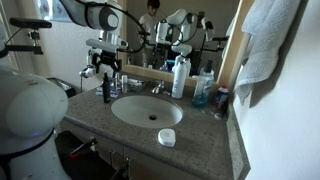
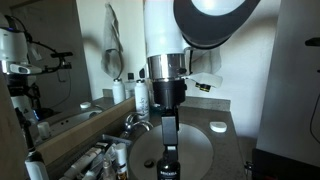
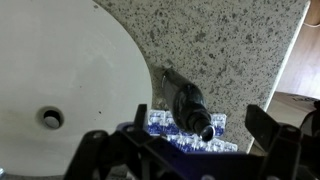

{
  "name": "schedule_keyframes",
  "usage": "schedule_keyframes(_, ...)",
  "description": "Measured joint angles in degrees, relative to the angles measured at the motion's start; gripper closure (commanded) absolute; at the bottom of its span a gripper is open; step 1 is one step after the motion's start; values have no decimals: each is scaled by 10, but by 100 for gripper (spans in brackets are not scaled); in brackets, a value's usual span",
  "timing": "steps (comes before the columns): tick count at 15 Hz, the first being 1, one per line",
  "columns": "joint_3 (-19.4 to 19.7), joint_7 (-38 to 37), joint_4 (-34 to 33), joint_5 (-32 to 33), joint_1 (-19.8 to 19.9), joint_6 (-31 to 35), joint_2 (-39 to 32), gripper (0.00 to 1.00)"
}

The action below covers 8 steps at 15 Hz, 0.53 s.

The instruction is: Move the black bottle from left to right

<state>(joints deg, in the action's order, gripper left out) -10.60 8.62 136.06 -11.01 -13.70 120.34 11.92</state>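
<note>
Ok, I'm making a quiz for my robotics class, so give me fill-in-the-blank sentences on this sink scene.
1. The black bottle stands upright on the speckled ____ beside the white basin.
2. The end effector hangs above it with its jaws ____.
3. The tall white bottle has a ____ top.
Missing words: counter, open, white.

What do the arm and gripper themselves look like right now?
The arm is glossy white, with fat rounded tubular links and a dark grey joint cap. The gripper is black below a silver wrist section, and its jaws are black too. No readable markings show.
</note>
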Motion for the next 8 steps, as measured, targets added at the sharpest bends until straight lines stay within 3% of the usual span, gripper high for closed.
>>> schedule_keyframes(8,0,1,4,-21,-1,26,-14,0)
